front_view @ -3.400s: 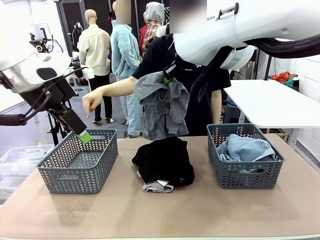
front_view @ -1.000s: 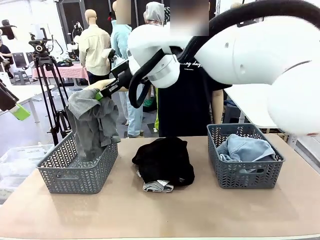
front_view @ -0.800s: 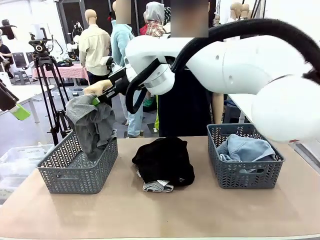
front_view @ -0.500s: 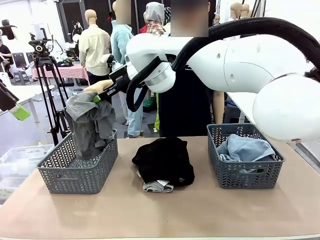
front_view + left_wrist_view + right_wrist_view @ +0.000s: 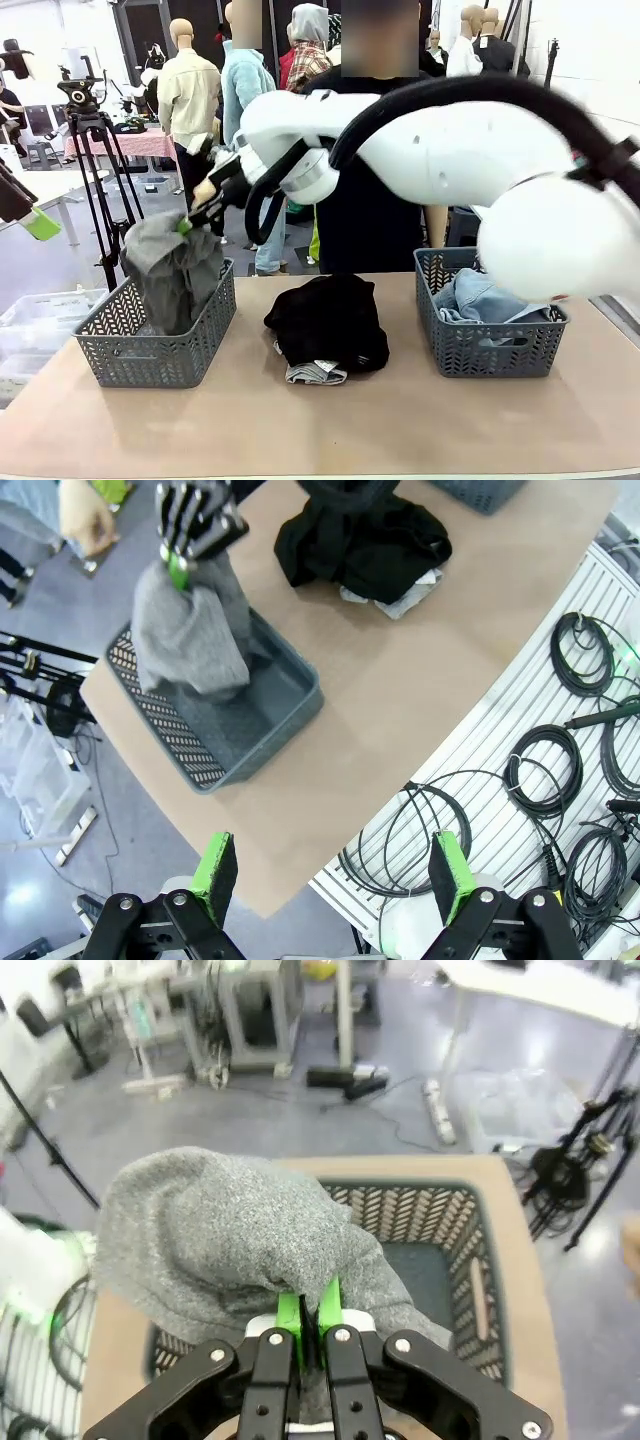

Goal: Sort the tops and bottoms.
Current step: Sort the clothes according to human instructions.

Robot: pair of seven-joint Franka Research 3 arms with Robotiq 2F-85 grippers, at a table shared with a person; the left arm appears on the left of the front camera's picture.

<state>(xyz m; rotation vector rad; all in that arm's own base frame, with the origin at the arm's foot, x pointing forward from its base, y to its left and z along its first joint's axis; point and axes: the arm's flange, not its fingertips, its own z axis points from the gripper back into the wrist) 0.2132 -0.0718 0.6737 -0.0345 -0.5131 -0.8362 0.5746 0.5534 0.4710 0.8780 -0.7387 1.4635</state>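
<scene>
While the left gripper [image 5: 332, 870] hangs wide open, the right gripper [image 5: 186, 224] pinches the grey garment [image 5: 170, 270] from above so it drapes into the basket [image 5: 150, 358] below.

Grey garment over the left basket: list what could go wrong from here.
The grey garment hangs near the rim of the basket; released, it could drape over the edge.
Cloth pinched in the shut right gripper may cling when it opens.
The person's hand is close; the arm could brush it.
</scene>
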